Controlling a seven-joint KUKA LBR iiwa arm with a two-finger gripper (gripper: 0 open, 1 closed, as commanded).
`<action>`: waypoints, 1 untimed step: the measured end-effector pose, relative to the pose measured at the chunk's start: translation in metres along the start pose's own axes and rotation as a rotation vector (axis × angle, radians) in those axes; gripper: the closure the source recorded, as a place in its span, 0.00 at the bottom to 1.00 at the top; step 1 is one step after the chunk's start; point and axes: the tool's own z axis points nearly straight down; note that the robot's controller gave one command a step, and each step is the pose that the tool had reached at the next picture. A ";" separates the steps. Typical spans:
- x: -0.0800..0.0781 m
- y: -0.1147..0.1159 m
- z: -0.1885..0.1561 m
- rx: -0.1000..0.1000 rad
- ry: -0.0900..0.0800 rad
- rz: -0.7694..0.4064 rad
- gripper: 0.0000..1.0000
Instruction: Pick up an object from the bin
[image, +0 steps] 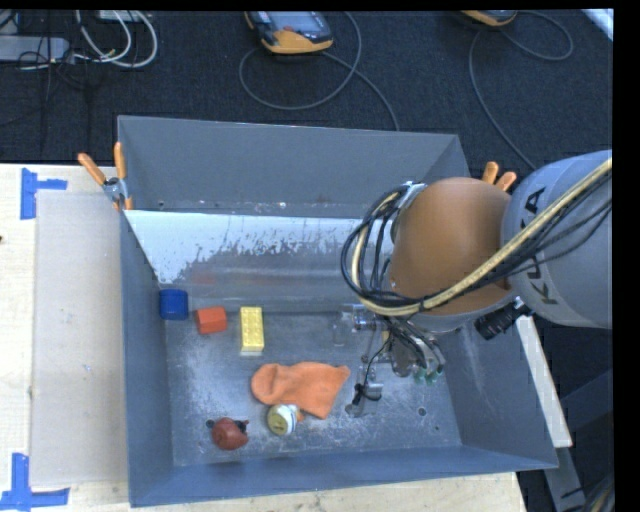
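Approach step: my end effector (362, 392), whether apart or together I cannot tell, hangs low just beside the right edge of the crumpled orange cloth (298, 386) at the bin's (300, 180) near-centre floor, so the next move, I judge, calls for shifting left, descending and closing on it.

Matt metal bin (300, 210); seemingly cloth rag (300, 385)

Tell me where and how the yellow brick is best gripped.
The brick lies flat and is narrow across, so probably pinch its two long sides at mid-length, coming straight down; a small gap separates it from the red block.
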 end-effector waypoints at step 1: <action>-0.001 0.000 -0.004 -0.001 -0.007 0.001 0.00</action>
